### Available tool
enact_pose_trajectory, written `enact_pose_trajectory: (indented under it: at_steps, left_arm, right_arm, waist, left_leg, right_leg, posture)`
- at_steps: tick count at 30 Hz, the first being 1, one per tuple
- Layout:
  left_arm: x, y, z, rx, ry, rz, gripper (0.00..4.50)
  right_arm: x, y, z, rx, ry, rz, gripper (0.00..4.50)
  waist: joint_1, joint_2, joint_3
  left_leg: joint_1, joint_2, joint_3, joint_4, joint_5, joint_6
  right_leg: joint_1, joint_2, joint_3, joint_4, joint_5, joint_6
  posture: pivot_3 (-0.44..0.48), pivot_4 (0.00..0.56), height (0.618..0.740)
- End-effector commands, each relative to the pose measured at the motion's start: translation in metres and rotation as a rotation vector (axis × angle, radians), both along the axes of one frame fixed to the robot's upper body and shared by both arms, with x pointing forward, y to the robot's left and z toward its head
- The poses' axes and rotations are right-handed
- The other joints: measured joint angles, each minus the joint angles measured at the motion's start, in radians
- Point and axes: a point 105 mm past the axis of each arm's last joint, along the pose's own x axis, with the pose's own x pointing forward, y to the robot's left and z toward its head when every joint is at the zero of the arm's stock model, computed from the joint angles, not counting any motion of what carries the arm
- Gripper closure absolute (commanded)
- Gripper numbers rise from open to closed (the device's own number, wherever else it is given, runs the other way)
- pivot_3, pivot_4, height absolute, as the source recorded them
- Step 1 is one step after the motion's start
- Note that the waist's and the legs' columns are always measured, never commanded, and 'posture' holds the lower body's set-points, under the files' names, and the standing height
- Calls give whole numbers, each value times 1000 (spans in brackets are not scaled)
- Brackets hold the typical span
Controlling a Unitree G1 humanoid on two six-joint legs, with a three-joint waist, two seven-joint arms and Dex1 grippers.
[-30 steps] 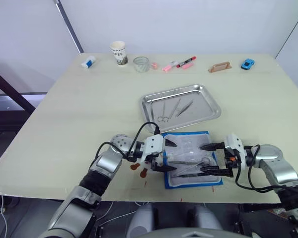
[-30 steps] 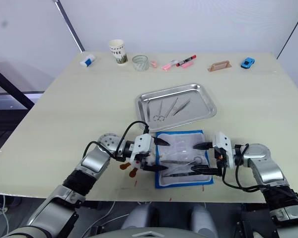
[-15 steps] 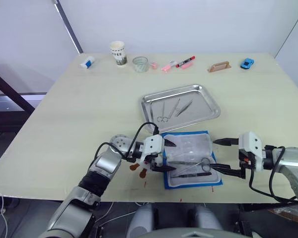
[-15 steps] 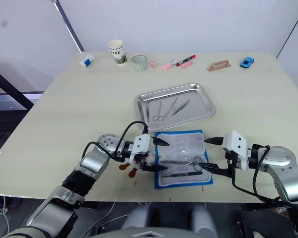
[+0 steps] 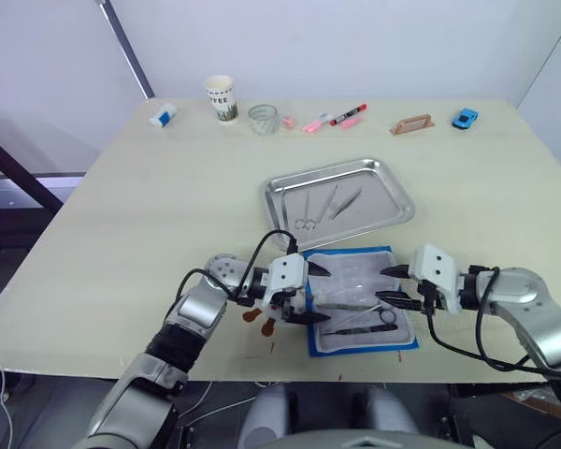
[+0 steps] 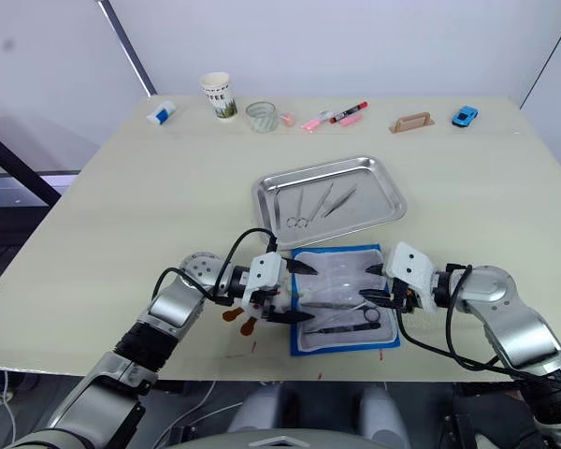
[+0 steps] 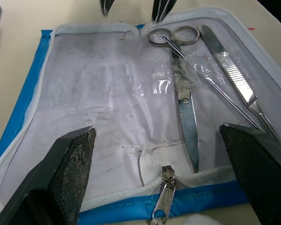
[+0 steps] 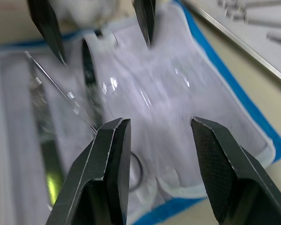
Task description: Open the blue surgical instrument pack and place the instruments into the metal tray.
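The blue surgical instrument pack (image 5: 355,253) lies unfolded near the table's front edge, its whitish clear lining up. Scissors (image 7: 186,107) and flat forceps (image 7: 233,75) are tucked under the lining in the half nearer the table's front edge. The metal tray (image 5: 394,184) sits just behind the pack, with four instruments (image 5: 323,206) inside. My left gripper (image 5: 319,295) is open at the pack's left edge, its fingers straddling the zipper end. My right gripper (image 5: 386,285) is open over the pack's right edge, low above the scissors' rings (image 8: 136,171).
Along the far edge stand a paper cup (image 5: 223,98), a glass (image 5: 264,119), red and pink markers (image 5: 346,118), a wooden block (image 5: 413,124), a blue toy car (image 5: 465,118) and a small white-blue object (image 5: 163,115). Small orange tags (image 5: 259,318) lie under my left wrist.
My right gripper drew back to the right off the pack, then came back over its right edge with its fingers closer together. The left gripper stayed put.
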Motion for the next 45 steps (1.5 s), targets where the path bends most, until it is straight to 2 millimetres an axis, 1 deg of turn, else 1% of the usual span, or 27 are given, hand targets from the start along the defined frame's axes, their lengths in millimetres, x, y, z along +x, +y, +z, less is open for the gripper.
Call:
enact_pose_trajectory:
  at_steps: [1, 10, 16, 24, 29, 36, 45]
  left_arm:
    - [-12, 18, -42, 139, 132, 51, 0]
    - [-13, 20, -45, 144, 137, 55, 0]
    - [-14, 21, -47, 146, 140, 59, 0]
    - [-15, 20, -47, 145, 143, 61, 0]
    - [-16, 20, -47, 145, 144, 60, 0]
    - [-15, 20, -48, 149, 144, 56, 0]
    - [-17, 16, -44, 139, 142, 43, 0]
  right_arm:
    - [4, 3, 7, -23, -47, 46, 2197]
    - [10, -2, 1, -113, -64, 127, 2197]
    - [0, 3, 1, -103, -44, 204, 2197]
    - [-8, 7, 0, -88, -31, 232, 2197]
    - [-13, 7, -4, -98, -19, 238, 2197]
    - [-14, 11, -6, -111, -5, 203, 2197]
    - [-25, 19, -15, -131, 69, 155, 2197]
  waist:
    - [0, 0, 0]
    - [0, 0, 1]
    - [0, -1, 1]
    - [0, -1, 1]
    - [0, -1, 1]
    - [0, -1, 1]
    - [0, -1, 1]
  left_leg:
    - [0, 0, 0, 0, 0, 0]
    - [0, 0, 0, 0, 0, 0]
    - [0, 0, 0, -1, 0, 0]
    - [0, 0, 0, -1, 0, 0]
    - [0, 1, 0, -1, 0, 0]
    - [0, 2, 0, -2, 0, 0]
    - [0, 4, 1, -2, 0, 0]
  right_leg:
    - [0, 0, 0, 0, 0, 0]
    - [0, 0, 0, 0, 0, 0]
    - [0, 0, 0, 0, 0, 0]
    - [0, 0, 0, 0, 0, 0]
    - [0, 0, 0, 0, 0, 0]
    - [-1, 0, 1, -1, 0, 0]
    - [-2, -1, 1, -1, 0, -1]
  posture:
    - [0, 150, 740]
    - [0, 150, 740]
    - [0, 150, 740]
    - [0, 150, 740]
    - [0, 150, 740]
    - [0, 150, 740]
    - [0, 150, 740]
